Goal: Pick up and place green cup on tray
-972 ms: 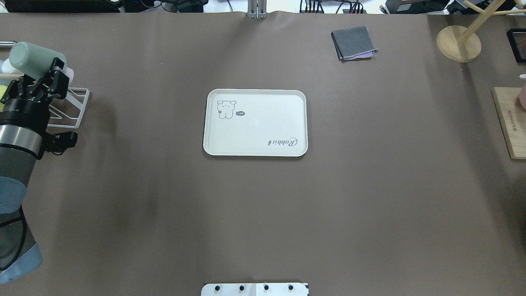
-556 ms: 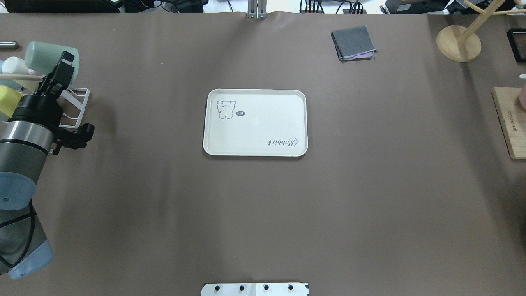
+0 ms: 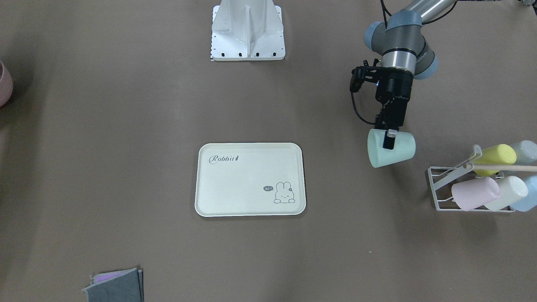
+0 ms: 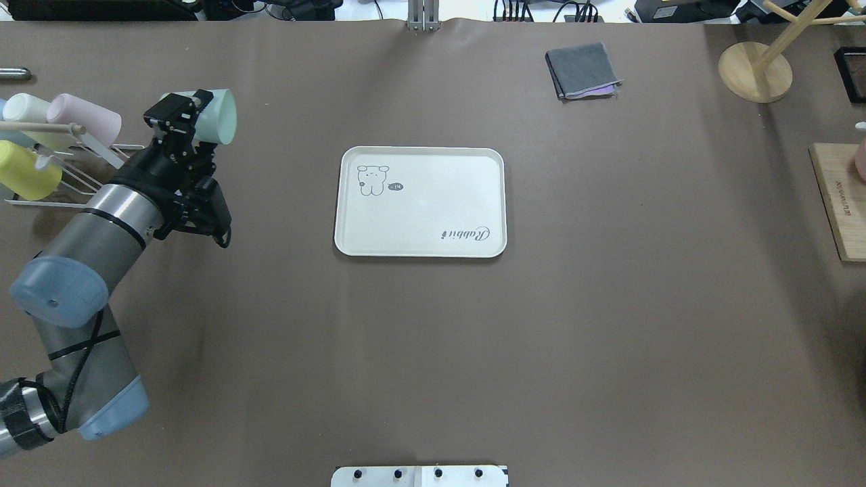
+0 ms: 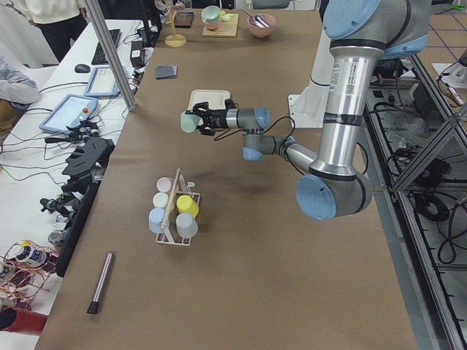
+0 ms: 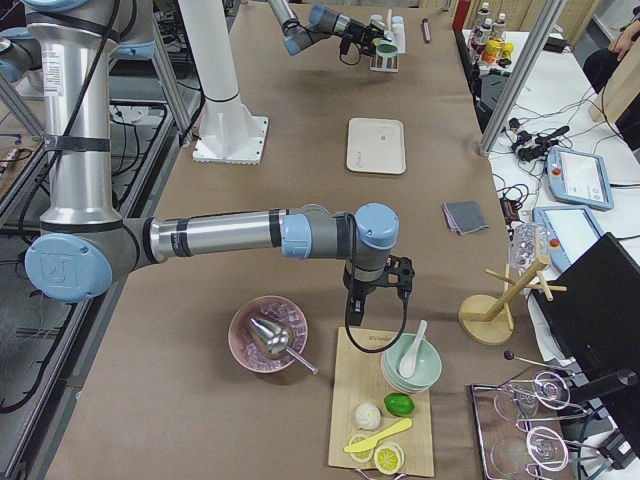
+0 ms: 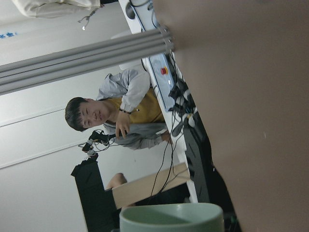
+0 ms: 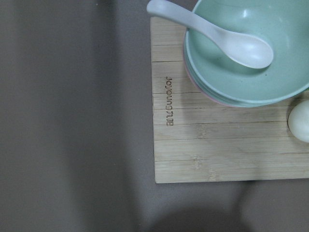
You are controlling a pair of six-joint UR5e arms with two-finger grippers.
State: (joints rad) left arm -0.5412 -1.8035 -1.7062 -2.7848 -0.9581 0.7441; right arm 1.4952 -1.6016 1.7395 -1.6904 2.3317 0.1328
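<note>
The green cup (image 3: 392, 149) hangs tilted on its side above the table, to the robot's left of the tray (image 3: 235, 197). My left gripper (image 3: 389, 140) is closed around the cup's body, one finger showing dark against its wall. Seen from overhead, the green cup (image 4: 220, 116) sits at the tip of the left gripper (image 4: 183, 115), a cup's width or more from the cream tray (image 4: 433, 203). Its rim fills the bottom of the left wrist view (image 7: 171, 218). My right gripper (image 6: 352, 310) hangs above a wooden board; I cannot tell whether it is open or shut.
A white wire rack (image 3: 436, 184) holds a yellow cup (image 3: 495, 154), a pink cup (image 3: 474, 193) and other pale ones. A folded grey cloth (image 4: 582, 70), a wooden stand (image 4: 754, 71) and the wooden board (image 4: 839, 203) lie on the robot's right. A person sits beyond the table.
The left arm has swung away from the rack toward the tray, carrying the green cup with it. The rack's remaining cups now show uncovered.
</note>
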